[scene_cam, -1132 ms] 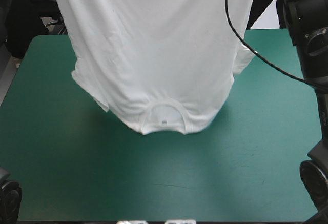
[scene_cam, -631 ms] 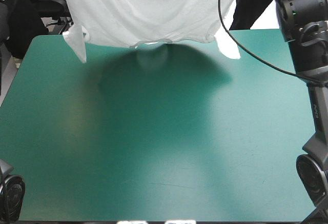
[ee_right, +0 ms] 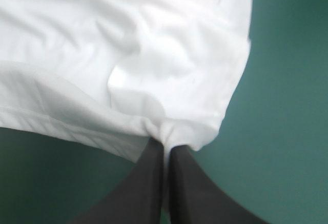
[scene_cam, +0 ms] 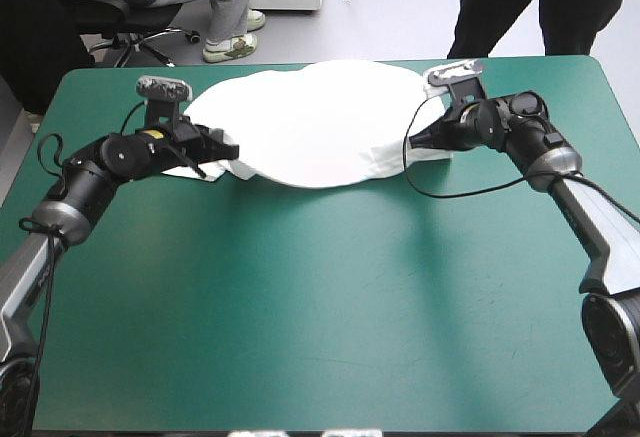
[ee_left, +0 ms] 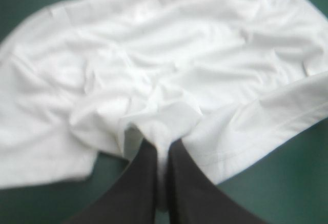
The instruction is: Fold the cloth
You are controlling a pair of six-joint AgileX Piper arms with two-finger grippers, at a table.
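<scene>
The white T-shirt (scene_cam: 310,132) billows as a rounded mound over the far middle of the teal-green table, its near hem held up off the cover. My left gripper (scene_cam: 222,153) is at the shirt's left end, shut on the T-shirt; a fold of T-shirt (ee_left: 169,121) is pinched at the fingertips. At the shirt's right end my right gripper (scene_cam: 418,140) is shut on the T-shirt too, the bunched T-shirt (ee_right: 169,131) hem caught between its fingers. Both grippers are well above the table.
Bare teal-green cover (scene_cam: 320,307) stretches from the shirt to the table's near edge. The shirt reaches close to the far edge (scene_cam: 320,65).
Earlier the shirt hung high from both raised arms, collar brushing the table. It swung away toward the far edge, and both arms have come down, laying it at the far middle.
</scene>
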